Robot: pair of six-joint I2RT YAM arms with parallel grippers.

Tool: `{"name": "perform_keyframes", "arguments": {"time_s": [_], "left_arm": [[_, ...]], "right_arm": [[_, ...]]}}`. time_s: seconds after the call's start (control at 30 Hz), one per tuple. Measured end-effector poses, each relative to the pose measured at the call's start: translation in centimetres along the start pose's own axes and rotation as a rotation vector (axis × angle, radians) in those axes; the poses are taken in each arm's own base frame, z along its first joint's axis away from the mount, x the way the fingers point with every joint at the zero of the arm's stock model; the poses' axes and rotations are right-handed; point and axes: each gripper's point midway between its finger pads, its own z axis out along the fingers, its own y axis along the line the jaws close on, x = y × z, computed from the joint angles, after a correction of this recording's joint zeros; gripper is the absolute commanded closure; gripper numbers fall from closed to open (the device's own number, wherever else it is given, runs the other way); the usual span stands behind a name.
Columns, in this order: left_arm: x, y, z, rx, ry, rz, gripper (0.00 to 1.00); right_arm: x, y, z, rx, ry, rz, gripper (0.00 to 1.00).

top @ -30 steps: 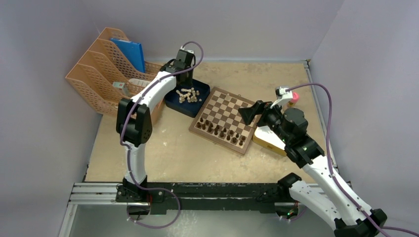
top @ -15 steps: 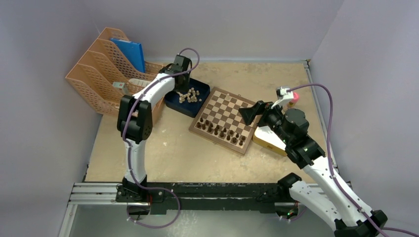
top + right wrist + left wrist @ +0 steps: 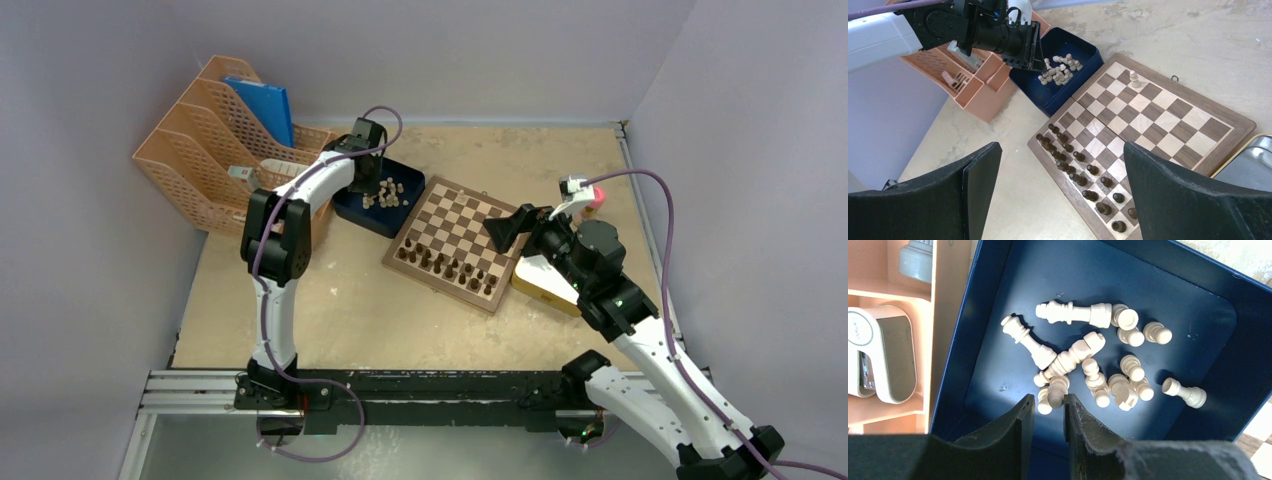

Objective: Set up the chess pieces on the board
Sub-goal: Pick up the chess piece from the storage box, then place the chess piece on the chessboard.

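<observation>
Several beige chess pieces (image 3: 1083, 352) lie in a heap in the dark blue tray (image 3: 1098, 270). My left gripper (image 3: 1048, 399) is down in that tray with its jaws only narrowly apart. One beige pawn (image 3: 1055, 391) sits at the fingertips, touching the right finger, with a small gap to the left one. A single beige piece (image 3: 1133, 77) stands on the board (image 3: 1158, 120) near the back edge. Dark pieces (image 3: 1073, 165) fill two rows on the near side. My right gripper (image 3: 1060, 147) hovers wide open above the board's right edge and holds nothing.
An orange file rack (image 3: 215, 140) with a blue folder stands left of the tray, with a white stapler (image 3: 878, 355) in one slot. A yellow-rimmed tin (image 3: 545, 280) lies right of the board (image 3: 455, 240), under the right arm. A small pink object (image 3: 597, 197) is at the back right.
My left gripper has swung from the tray's back edge down into the tray over the heap of beige pieces. The right arm has not moved.
</observation>
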Motion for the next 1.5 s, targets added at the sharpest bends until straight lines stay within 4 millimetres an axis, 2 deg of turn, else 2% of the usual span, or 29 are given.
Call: {"name": "perform_keyframes", "arguments": {"time_s": [0.4, 0.57, 0.9, 1.07, 1.3, 1.4, 1.5], "left_arm": [[0.4, -0.3, 0.3, 0.019, 0.014, 0.001, 0.78], [0.6, -0.4, 0.5, 0.021, 0.021, 0.002, 0.88], [0.9, -0.3, 0.0, 0.018, 0.043, 0.006, 0.91], [0.5, -0.1, -2.0, 0.023, 0.036, 0.006, 0.91], [-2.3, -0.6, -7.2, 0.077, -0.064, -0.002, 0.91], [-3.2, -1.5, -9.0, 0.103, -0.102, 0.012, 0.91], [-3.3, -3.6, -10.5, 0.147, -0.124, 0.04, 0.9]], "right_arm": [[0.0, 0.0, 0.0, 0.0, -0.001, 0.0, 0.06], [0.0, 0.0, -0.1, -0.002, -0.003, 0.0, 0.06], [0.0, 0.0, -0.1, -0.003, -0.003, -0.007, 0.06], [0.0, -0.1, -0.1, 0.003, -0.004, -0.007, 0.06], [0.2, -0.4, -0.3, 0.02, 0.003, -0.006, 0.06], [0.0, -0.4, -0.5, 0.019, -0.005, -0.006, 0.06], [0.0, -0.5, -0.6, 0.023, -0.003, -0.006, 0.06]]}}
